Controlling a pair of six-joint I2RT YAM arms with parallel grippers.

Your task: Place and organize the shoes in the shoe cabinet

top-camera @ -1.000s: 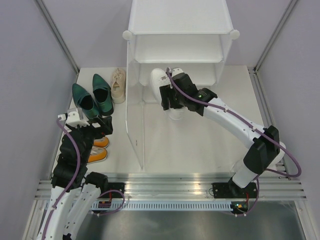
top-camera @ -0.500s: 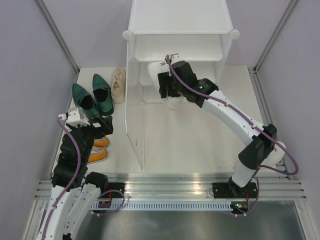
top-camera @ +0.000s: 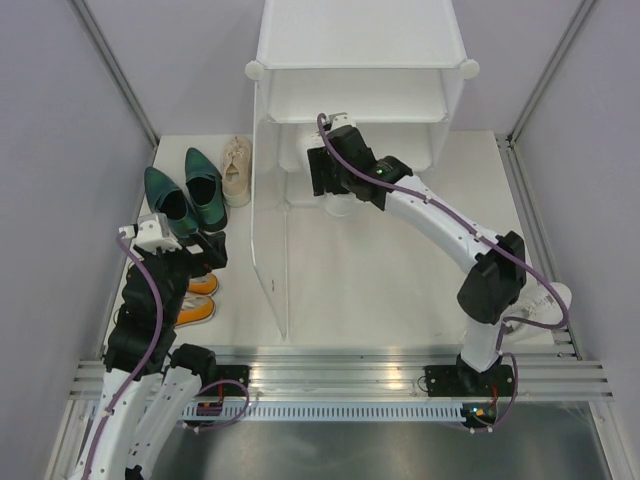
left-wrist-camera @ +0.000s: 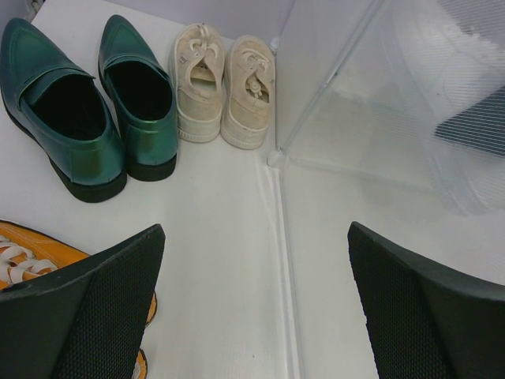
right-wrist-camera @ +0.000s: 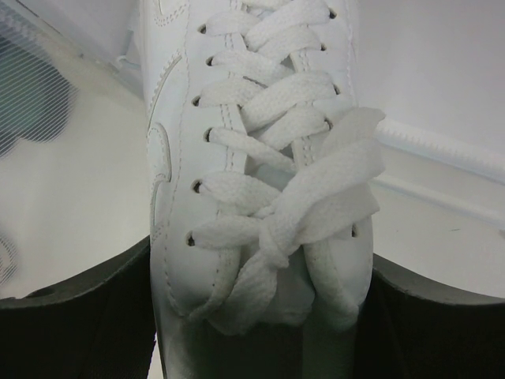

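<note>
White sneaker (right-wrist-camera: 260, 158) pinched in the right hand (right-wrist-camera: 260, 316) at the open front of the shoe cabinet (top-camera: 360, 40).

Seen from the right wrist, the two dark fingers (right-wrist-camera: 71, 316) press on either side of the laced upper near the bow, and the toe points away into the cabinet's bottom tier. From above, the heel end shows under the hand and part of the white upper to the left of the fingers, below the edge of the shelf. The left hand (left-wrist-camera: 252, 237) hangs spread wide and holds nothing, above the surface (left-wrist-camera: 221, 260) just outside the cabinet's translucent side panel (left-wrist-camera: 394, 103). Ahead of it the green heels (left-wrist-camera: 79, 118) stand side by side, the cream sneakers (left-wrist-camera: 225, 87) just beside them against the panel, and the orange sneakers (left-wrist-camera: 31, 260) lie under its left finger.
</note>
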